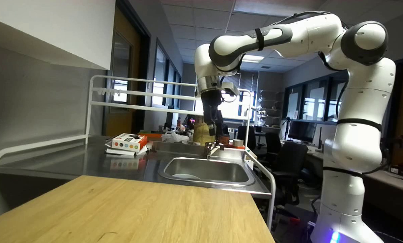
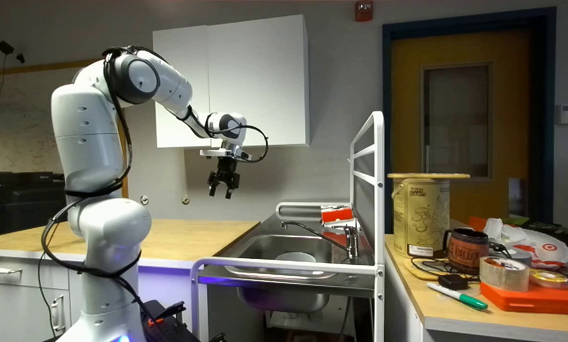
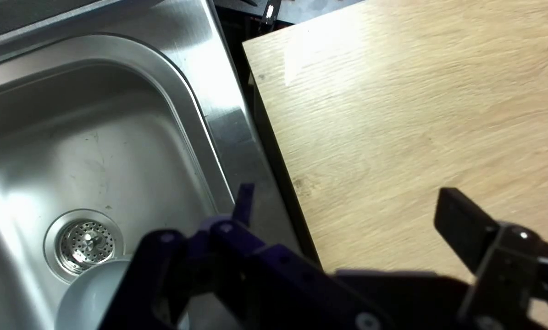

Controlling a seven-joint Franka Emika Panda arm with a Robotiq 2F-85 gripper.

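My gripper (image 2: 220, 194) hangs in the air with its fingers pointing down and nothing between them, as seen in both exterior views. In the wrist view, the jaws of the gripper (image 3: 346, 201) stand wide apart. One finger (image 3: 244, 201) appears over the steel sink edge, the other over the wooden tabletop (image 3: 416, 114). Below lies the steel sink (image 3: 182, 87). A pale round dish (image 3: 88, 293), likely a bowl, rests in it beside the drain (image 3: 88, 243), partly hidden by the gripper. The dish (image 2: 295, 257) also shows in an exterior view.
A faucet (image 2: 312, 232) stands behind the sink. A white-and-red box (image 1: 127, 141) lies on the steel counter. White rack rails (image 2: 380, 190) border the sink. A white cupboard (image 2: 260, 80) hangs above. A side counter holds a mug (image 2: 466, 249), tape roll (image 2: 505, 275) and marker (image 2: 457, 295).
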